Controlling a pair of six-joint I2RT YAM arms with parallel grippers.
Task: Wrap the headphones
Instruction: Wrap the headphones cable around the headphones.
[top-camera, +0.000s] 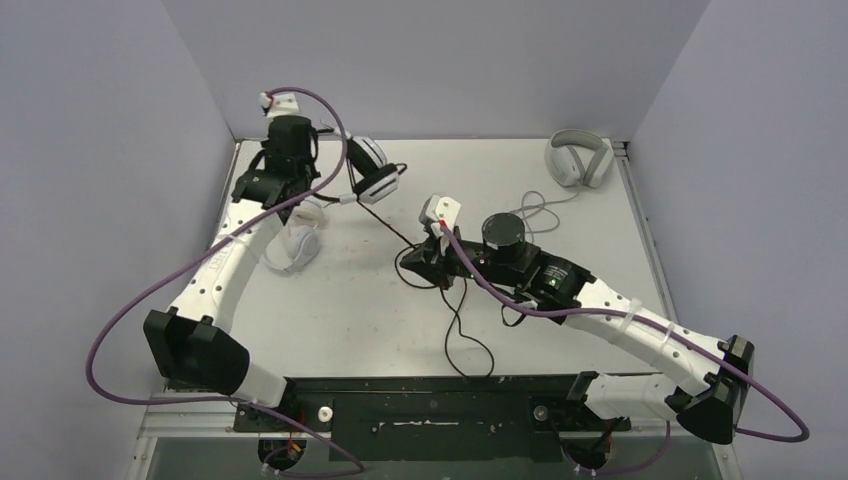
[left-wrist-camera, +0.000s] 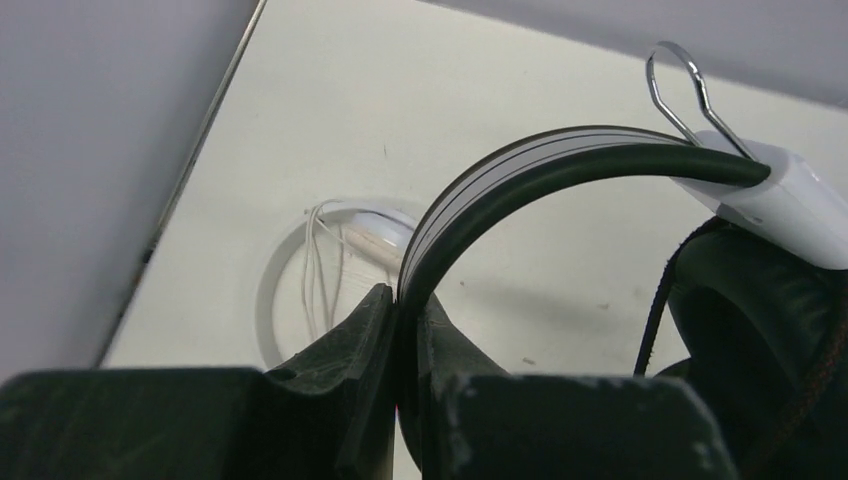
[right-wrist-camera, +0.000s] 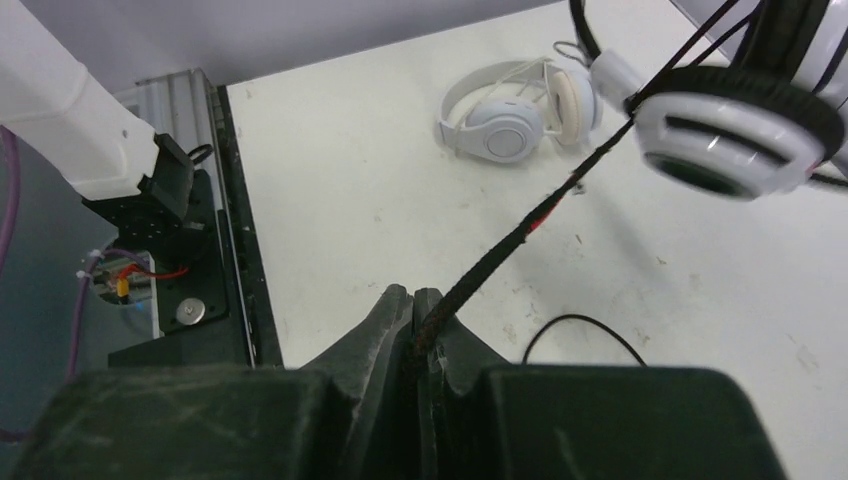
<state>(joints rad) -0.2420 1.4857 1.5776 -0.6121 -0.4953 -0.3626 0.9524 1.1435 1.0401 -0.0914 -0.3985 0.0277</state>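
Headset (top-camera: 372, 170) is hanging clear above the table (top-camera: 350, 320); left gripper (left-wrist-camera: 400, 300) is clamping its band (left-wrist-camera: 520, 160) between both fingers. Right gripper (right-wrist-camera: 415, 320) is pinching the headset's black cable (right-wrist-camera: 520, 235), jaws fully closed on it. Cable is running taut from the fingers up to the earcup (right-wrist-camera: 735, 130) (rest of it is lying in loose loops on the table, nearer the bases than the headset). Second set, white pair (top-camera: 295, 245), is lying flat just left of the headset, nearer the bases. Well right of the headset, grey pair (top-camera: 580, 158) is standing upright.
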